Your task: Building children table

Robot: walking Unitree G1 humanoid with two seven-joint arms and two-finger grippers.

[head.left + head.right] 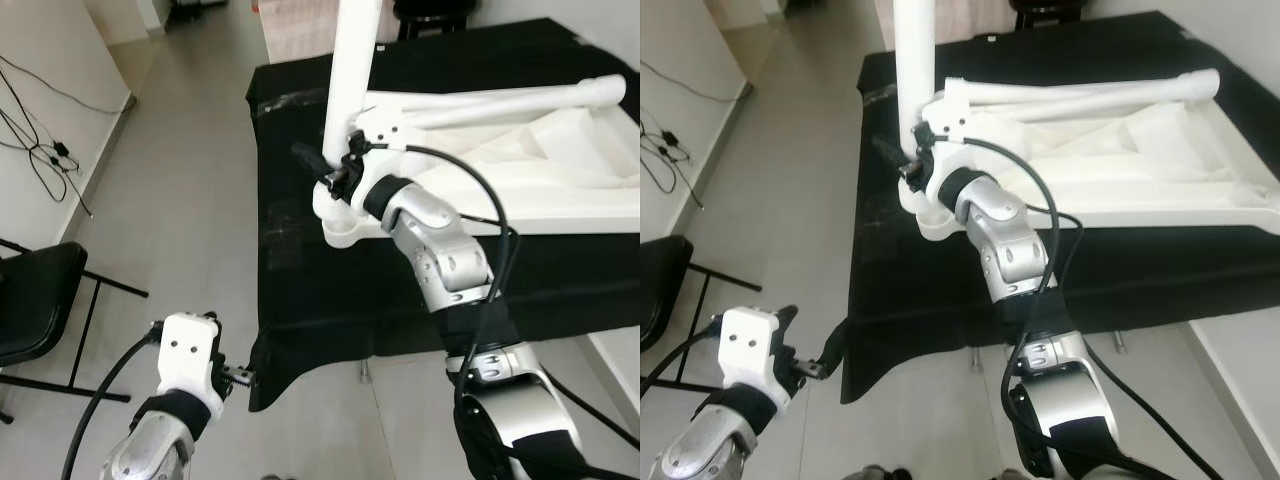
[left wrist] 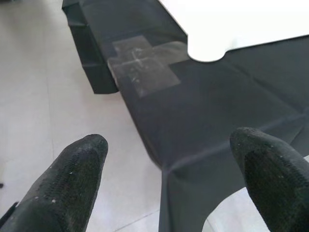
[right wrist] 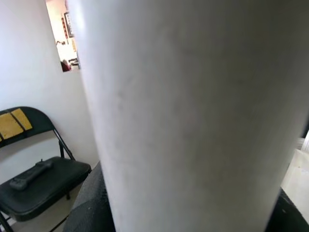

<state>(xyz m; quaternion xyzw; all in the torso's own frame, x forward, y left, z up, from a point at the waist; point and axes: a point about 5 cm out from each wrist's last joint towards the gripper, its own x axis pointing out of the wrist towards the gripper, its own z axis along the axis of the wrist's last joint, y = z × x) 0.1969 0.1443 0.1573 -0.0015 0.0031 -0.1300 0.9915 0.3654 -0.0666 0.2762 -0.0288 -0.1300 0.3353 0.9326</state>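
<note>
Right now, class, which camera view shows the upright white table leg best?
The left eye view: the upright white leg rises from the tabletop corner with the right pincer on it. The right eye view shows the same. The right wrist view has it too close.

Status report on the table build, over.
Right hand shut on upright white leg at tabletop corner. Left hand open, low by the black cloth edge. Nothing in the way.
</note>
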